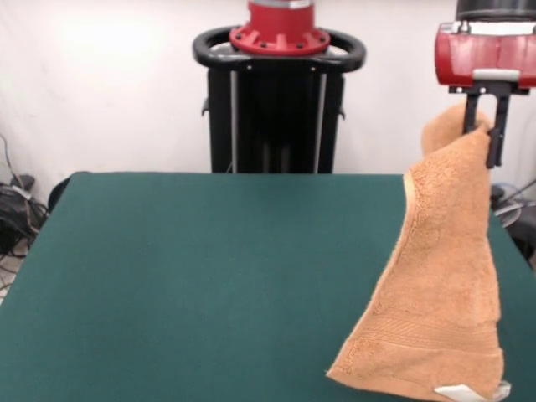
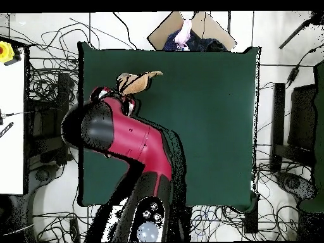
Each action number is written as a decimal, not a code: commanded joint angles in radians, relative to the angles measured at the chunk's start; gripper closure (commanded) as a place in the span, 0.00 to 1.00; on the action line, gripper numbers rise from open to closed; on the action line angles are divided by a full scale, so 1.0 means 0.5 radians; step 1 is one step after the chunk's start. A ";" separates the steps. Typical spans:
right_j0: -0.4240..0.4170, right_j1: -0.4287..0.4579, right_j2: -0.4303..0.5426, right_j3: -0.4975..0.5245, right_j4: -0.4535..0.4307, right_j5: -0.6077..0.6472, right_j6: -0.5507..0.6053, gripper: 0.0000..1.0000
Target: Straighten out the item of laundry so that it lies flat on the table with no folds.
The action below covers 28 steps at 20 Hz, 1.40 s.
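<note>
The orange-tan terry towel [image 1: 440,276] hangs from my gripper [image 1: 483,126] at the right of the front view. The gripper is shut on the towel's top corner, high above the dark green table [image 1: 209,276]. The towel drapes down in a long fold. Its lower edge, with the woven band and white label [image 1: 459,391], rests near the table's front right. In the overhead view only a small bunch of towel [image 2: 136,81] shows beyond the red arm, over the table [image 2: 209,126] near its left edge; the gripper is hidden under the arm.
The robot's black pedestal [image 1: 276,109] stands behind the table's far edge. Cables lie on the floor around the table [image 2: 44,82]. A pink-white cloth [image 2: 184,31] shows by a cardboard box at the overhead view's top edge.
</note>
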 commanded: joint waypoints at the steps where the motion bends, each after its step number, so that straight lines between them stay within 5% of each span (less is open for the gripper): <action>1: -0.068 -0.030 0.328 0.268 0.295 -0.032 0.613 1.00; 6: -0.073 -0.013 0.317 0.279 0.303 -0.067 0.518 1.00; 10: -0.130 0.063 0.169 0.212 0.034 -0.090 0.254 1.00; 15: -0.287 0.044 0.269 0.252 -0.086 -0.160 0.126 1.00; 18: -0.274 0.097 0.126 0.133 -0.254 -0.094 0.095 1.00; 28: -0.364 0.118 0.092 -0.019 -0.536 0.032 0.112 1.00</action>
